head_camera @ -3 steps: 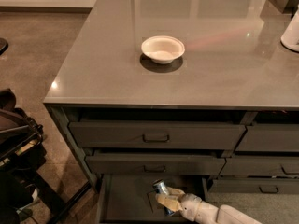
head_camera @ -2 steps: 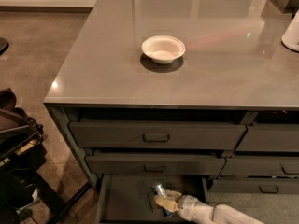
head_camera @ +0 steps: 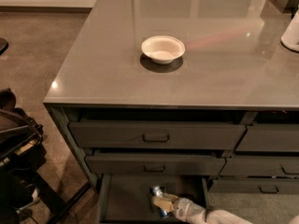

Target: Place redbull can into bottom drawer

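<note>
One hand (head_camera: pixel 162 203) inside the open bottom drawer (head_camera: pixel 125 200) grips the can (head_camera: pixel 157 192); the middle drawer (head_camera: pixel 154 164) just above overhangs it, a bowl (head_camera: pixel 162 49) on the surface (head_camera: pixel 93 80) higher up.

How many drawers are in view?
6. Left column: top drawer, middle drawer, and the bottom drawer pulled open, where the pincer grips the redbull can. Right column: upper drawer, centre drawer, lower drawer, all cut off at the frame edge.
</note>
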You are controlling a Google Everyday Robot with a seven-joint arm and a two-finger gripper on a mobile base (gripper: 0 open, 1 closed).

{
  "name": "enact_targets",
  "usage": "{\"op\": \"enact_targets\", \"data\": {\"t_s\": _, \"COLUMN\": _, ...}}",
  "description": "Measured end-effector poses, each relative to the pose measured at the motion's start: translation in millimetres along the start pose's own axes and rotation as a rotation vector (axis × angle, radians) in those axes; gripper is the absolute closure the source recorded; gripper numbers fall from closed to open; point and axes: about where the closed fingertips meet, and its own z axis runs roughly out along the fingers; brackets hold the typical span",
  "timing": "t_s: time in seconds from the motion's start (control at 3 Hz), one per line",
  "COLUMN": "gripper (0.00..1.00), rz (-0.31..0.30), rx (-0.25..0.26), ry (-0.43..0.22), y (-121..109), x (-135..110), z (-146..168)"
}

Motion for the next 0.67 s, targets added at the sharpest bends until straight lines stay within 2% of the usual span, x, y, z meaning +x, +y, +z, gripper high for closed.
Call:
{"op": "enact_targets", "data": {"t_s": 0.33, "gripper": 1.00, "rz": 0.049, "rx": -0.004, "ry": -0.015, "y": -15.8, "x": 11.9, "z": 20.3}}
{"op": "enact_targets", "data": {"t_s": 0.67, "gripper": 0.82, "rz": 0.050, "rx": -0.002, "ry": -0.018, "y": -18.3, "x": 12.6, "z": 21.6}}
